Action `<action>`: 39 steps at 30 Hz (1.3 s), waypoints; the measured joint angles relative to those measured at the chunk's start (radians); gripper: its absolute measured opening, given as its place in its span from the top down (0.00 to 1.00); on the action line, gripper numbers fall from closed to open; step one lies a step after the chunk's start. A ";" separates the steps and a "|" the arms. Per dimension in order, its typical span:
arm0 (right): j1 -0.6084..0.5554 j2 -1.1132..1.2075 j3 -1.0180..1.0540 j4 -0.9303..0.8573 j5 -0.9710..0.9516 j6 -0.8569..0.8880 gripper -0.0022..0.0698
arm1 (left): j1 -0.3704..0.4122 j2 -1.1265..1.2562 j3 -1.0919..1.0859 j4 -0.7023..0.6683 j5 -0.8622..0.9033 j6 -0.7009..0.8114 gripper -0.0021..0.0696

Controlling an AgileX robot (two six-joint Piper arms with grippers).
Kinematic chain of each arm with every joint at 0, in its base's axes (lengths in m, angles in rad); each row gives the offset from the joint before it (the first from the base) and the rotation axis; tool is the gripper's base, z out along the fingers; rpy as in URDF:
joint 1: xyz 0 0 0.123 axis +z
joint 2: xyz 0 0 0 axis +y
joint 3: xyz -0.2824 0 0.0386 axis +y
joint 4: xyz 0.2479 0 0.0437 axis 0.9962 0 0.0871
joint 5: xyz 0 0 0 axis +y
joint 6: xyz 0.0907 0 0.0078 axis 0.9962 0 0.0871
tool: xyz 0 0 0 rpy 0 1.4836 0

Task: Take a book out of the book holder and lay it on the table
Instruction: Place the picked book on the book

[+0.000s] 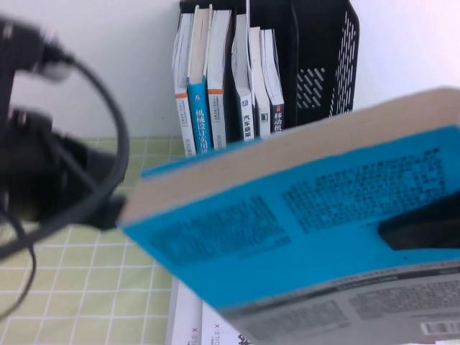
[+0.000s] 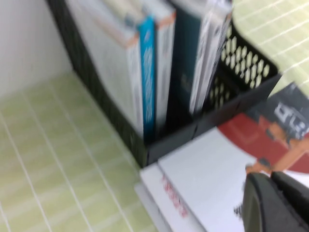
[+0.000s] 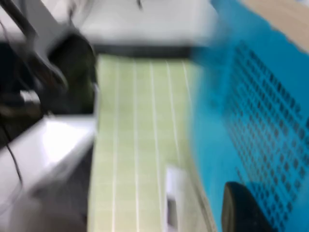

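Book (image 1: pixel 316 215) fills the high view's lower right, aloft, pinched by right gripper (image 1: pixel 420 228) at one edge; heavy, floppy, likely sagging. Left gripper (image 2: pixel 275 203) moving high; fingers unclear.

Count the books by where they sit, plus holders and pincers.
Standing books in the book holder: 6
Held aloft, the book, clamped by the right pincer: 1
Lying books on the table: at least 2
Book holders: 1
Pincers: 2, the left pincer over the lying books
Total: at least 12
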 joint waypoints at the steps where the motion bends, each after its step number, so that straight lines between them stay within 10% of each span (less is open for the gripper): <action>1: 0.010 0.000 0.000 -0.046 0.000 0.025 0.69 | 0.000 -0.024 0.050 0.005 -0.012 -0.034 0.97; 19: 0.661 0.407 0.000 -1.369 -0.118 0.846 0.69 | 0.000 -0.381 0.413 0.031 -0.097 -0.321 0.97; 30: 0.685 0.679 -0.001 -1.358 -0.192 0.969 0.67 | 0.000 -0.448 0.413 0.083 -0.047 -0.323 0.97; 39: 0.685 0.722 -0.007 -1.289 -0.218 0.888 0.29 | 0.000 -0.449 0.413 0.142 -0.047 -0.325 0.97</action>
